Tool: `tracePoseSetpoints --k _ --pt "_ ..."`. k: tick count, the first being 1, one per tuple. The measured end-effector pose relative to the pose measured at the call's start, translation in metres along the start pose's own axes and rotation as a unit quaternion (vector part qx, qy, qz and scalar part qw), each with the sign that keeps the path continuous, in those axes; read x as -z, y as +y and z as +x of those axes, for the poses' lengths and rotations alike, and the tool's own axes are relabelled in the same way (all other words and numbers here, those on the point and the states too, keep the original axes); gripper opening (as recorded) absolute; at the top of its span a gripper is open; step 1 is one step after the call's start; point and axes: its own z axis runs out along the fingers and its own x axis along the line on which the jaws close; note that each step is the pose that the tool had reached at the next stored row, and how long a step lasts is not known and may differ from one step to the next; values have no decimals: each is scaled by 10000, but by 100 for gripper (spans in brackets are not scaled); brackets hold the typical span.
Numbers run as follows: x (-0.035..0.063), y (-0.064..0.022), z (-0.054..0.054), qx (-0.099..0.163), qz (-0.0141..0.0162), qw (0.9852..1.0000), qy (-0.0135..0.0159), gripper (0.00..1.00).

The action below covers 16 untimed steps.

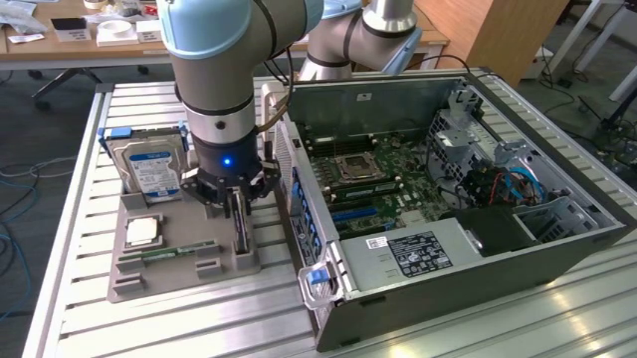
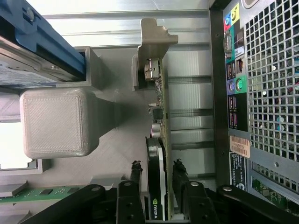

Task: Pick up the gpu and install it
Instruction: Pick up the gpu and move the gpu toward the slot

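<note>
Gpu [image 2: 156,158] [image 1: 240,224] on edge in slot of grey holder tray [image 1: 149,280], on side nearest open computer case [image 1: 448,246]. Gripper [image 2: 156,163] [image 1: 237,195] down over it. Fingers [image 2: 135,175] straddle card, one each side, partly open, thin gaps showing, no clamp. Hard drive [image 1: 149,168] upright at tray's far end. RAM stick [image 1: 179,250] on edge in tray. Tray and case on slatted metal worktop [image 1: 199,328].

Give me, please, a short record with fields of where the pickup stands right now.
gripper: open, fingers either side of the gpu, slim gaps showing
gpu: upright on edge in the grey holder, not lifted
also in holder: hard drive, RAM stick, processor chip
computer case: side open, to the holder's right in the exterior view
</note>
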Motion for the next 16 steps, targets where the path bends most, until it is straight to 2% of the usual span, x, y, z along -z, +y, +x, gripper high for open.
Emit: tracePoseSetpoints --k 1,16 --pt "0 0 0 0 0 10000 0 38" --pt "-4 0 -8 0 0 10000 0 38"
